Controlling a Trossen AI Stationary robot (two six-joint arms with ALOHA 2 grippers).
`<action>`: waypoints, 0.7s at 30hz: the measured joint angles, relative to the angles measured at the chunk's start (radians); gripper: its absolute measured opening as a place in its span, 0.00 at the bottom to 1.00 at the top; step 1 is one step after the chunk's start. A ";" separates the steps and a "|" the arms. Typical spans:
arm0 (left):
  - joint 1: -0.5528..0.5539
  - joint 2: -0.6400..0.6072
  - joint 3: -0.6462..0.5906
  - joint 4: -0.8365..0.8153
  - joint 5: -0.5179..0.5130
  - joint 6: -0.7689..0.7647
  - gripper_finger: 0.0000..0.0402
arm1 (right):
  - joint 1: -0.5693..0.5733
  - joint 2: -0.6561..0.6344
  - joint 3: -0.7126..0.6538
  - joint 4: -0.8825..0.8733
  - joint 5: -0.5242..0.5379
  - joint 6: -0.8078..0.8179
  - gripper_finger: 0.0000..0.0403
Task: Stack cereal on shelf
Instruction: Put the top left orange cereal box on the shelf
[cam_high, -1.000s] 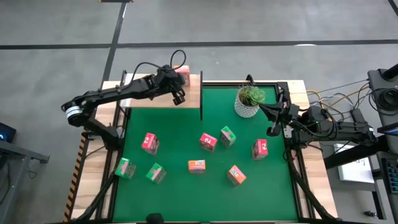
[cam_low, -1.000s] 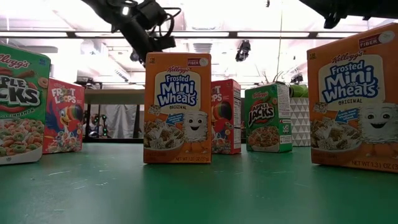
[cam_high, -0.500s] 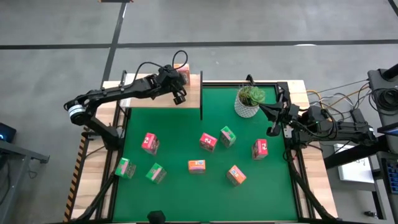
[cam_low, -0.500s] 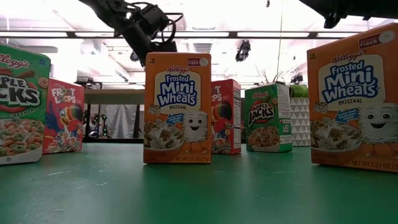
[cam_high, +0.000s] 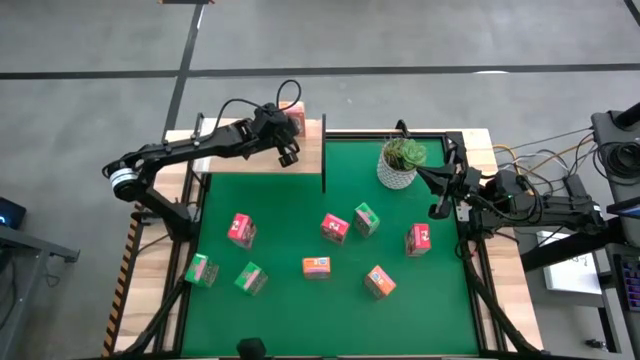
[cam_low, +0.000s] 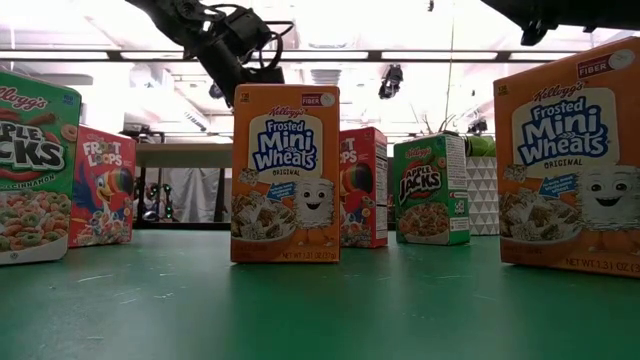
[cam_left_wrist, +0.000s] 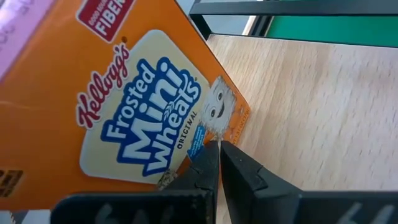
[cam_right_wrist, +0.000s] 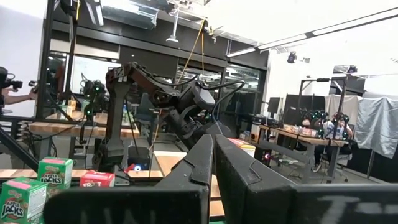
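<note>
High view: left gripper (cam_high: 287, 152) over light-wood shelf (cam_high: 310, 155) at table's far-left corner, just beside an orange cereal box (cam_high: 294, 120) standing on the shelf top. Left wrist view: same orange Frosted Mini Wheats box (cam_left_wrist: 124, 106) on the wood, fingers (cam_left_wrist: 208, 165) pinched together, tips at the box's lower edge, gripping nothing. Eight more boxes on green mat (cam_high: 280, 200): pink at mat's left (cam_high: 240, 229), pink mid-mat (cam_high: 334, 227), pink at right (cam_high: 418, 238), green beside the mid pink (cam_high: 366, 219), two green at near-left (cam_high: 201, 269) and (cam_high: 251, 278), orange near centre (cam_high: 316, 266), orange further right (cam_high: 379, 282). Potted plant (cam_high: 400, 162) at far side of mat. Right gripper (cam_high: 436, 205) parked above mat's right edge, near the plant, fingers pressed together, empty. Low view: boxes upright, orange box (cam_low: 285, 173) in front.
</note>
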 joint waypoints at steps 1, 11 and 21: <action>-0.005 -0.001 0.000 0.000 0.000 -0.003 0.00 | 0.000 0.000 0.000 0.000 0.000 -0.002 0.02; -0.060 -0.177 0.001 -0.116 -0.038 0.039 0.00 | 0.000 0.000 0.000 -0.009 0.000 -0.006 0.02; 0.092 -0.227 -0.007 -0.140 -0.102 0.030 0.00 | 0.000 0.000 0.000 -0.008 0.000 -0.007 0.02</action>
